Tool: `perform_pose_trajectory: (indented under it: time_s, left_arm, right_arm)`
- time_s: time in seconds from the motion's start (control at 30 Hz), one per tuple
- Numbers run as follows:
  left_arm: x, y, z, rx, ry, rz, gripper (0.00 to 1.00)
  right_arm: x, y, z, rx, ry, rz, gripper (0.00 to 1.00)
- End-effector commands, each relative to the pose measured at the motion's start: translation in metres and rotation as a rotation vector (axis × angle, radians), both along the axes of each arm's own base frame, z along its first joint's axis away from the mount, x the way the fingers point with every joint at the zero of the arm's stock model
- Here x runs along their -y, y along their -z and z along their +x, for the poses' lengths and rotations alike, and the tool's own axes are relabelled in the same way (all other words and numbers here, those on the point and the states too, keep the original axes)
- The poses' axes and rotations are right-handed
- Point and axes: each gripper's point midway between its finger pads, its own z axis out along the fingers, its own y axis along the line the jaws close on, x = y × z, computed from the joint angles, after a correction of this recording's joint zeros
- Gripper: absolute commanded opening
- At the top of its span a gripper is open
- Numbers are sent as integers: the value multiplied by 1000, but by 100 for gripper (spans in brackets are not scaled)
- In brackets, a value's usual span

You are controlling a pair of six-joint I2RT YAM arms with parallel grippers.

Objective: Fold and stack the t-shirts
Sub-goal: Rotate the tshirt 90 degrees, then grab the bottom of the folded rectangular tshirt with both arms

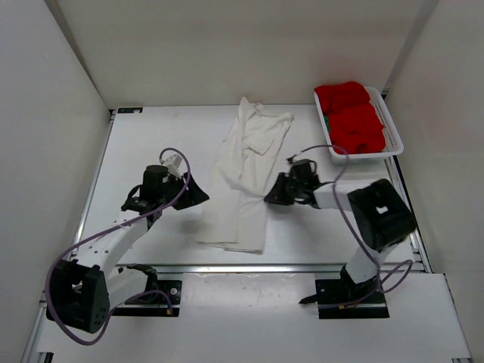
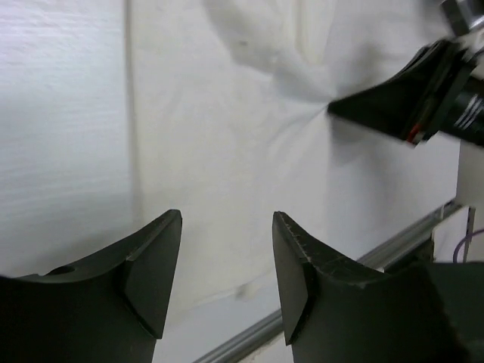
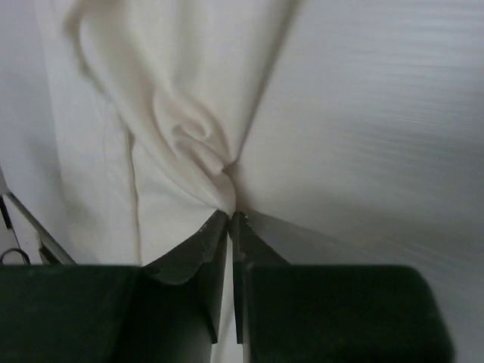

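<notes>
At mid-table, the right gripper (image 3: 229, 215) is clamped on a pinch of the cream-white t-shirt (image 1: 246, 162), at its right edge. The shirt is laid out with its long axis near-to-far. The left gripper (image 1: 203, 198) is held open just beside the left edge, apart from it. That free edge is judged its nearest take.

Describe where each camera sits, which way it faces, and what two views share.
Top: above and behind, looking down on table, white shirt, basket; both arms show.
Left wrist: on left arm, facing across the shirt; open left gripper shows.
Right wrist: on right arm, facing the shirt; right gripper shows, shut on it.
Shared: both wrist views show the right gripper pinching the shirt.
</notes>
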Motion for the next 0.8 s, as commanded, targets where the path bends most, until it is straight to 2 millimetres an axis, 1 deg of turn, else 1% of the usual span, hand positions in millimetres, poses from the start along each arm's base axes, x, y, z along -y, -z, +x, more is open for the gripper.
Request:
perform_pose_trajectory:
  time_s: [0.0,0.03,0.07,0.1,0.13,0.17,0.2,0.23,0.27,0.3,0.33,0.37,0.4,0.43,0.5,0.53,0.57,0.6,0.63,0.67,0.7,0.73,0.77]
  left_arm:
    - [16,14,-16,-17,63,55,63]
    - [19,20,-22,-37,74,79,64]
    - [14,29,-27,-50,78,119,65]
    - [13,39,-36,-80,87,144,67]
    - [14,48,-45,-93,105,166,68]
    - [13,62,-57,-133,124,173,69]
    - [13,65,-60,-144,138,176,70]
    - [15,73,-70,-170,157,182,69]
    - [16,79,-75,-189,178,193,69]
    - [18,88,-83,-216,199,201,70]
    - [25,93,-93,-237,236,189,70]
    - [32,96,-101,-249,266,188,71]
    - [40,99,-108,-258,300,191,71]
    - [47,101,-114,-270,318,192,71]
    - [55,107,-122,-285,345,178,72]
    - [61,105,-120,-282,346,153,73]
    - [65,105,-120,-285,347,144,72]
    - [68,106,-121,-288,353,146,73]
    - [73,106,-122,-286,367,150,72]
    - [75,106,-123,-283,376,150,71]
    - [77,105,-122,-285,377,146,70]
    - [78,109,-126,-296,390,153,67]
    - [82,108,-126,-295,402,160,63]
  right_arm:
    - [66,-13,-16,-8,-23,-12,19]
    - [75,-9,-27,-29,-24,-23,29]
    - [84,-21,-26,10,0,-18,34]
    - [90,-29,-35,34,14,-30,39]
    - [98,-29,-49,31,39,-59,43]
    - [104,-30,-62,27,63,-84,44]
    - [107,-22,-76,7,63,-104,44]
    - [112,-21,-87,-3,89,-131,44]
    - [118,-11,-103,-39,92,-178,44]
    - [116,-16,-108,-27,101,-166,43]
    - [120,-10,-124,-61,112,-180,43]
    - [124,-2,-133,-81,124,-205,43]
    - [125,0,-145,-97,135,-218,43]
    - [126,1,-152,-112,167,-223,43]
    - [133,7,-165,-129,194,-260,43]
    - [132,5,-169,-123,192,-253,43]
    - [139,11,-174,-141,214,-281,44]
    - [142,12,-177,-139,224,-275,43]
    - [145,14,-180,-153,235,-271,44]
    - [142,9,-178,-131,242,-236,44]
    - [140,13,-181,-137,229,-223,44]
    - [135,13,-181,-146,215,-185,43]
    - [135,13,-180,-148,211,-182,40]
